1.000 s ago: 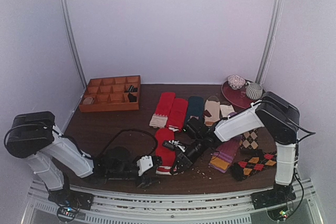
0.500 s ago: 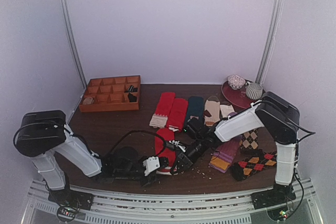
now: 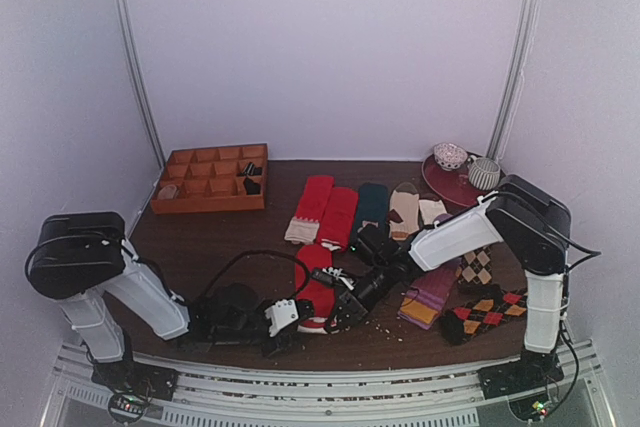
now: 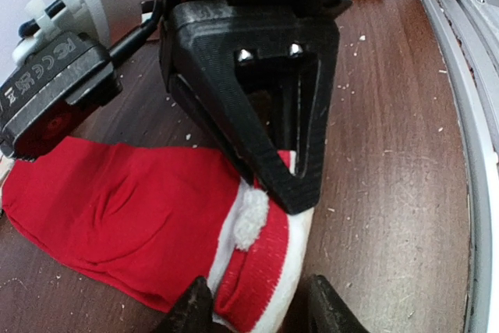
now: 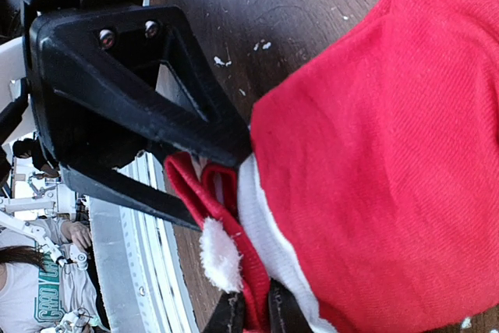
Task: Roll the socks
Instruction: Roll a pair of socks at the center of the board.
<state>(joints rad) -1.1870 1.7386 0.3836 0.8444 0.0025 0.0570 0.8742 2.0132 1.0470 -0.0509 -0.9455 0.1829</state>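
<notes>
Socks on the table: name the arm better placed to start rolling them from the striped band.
Right, probably. The right claw looks closed on the band edge of the socks, ready to turn it over. The left claw only straddles that band, open.

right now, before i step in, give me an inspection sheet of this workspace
surface: dark wooden table, pale crumbs near the front edge
job's things: the socks lie flat, not yet rolled, cream cuff toward the arms
clutter: orange divided tray, loose socks behind and right, dark red plate with cups
grippers: right gripper shut on the cuff; left gripper straddles the cuff, grip unclear
cables: black cable loops over the table by the left arm
surroundings: plain white walls, metal rail in front
</notes>
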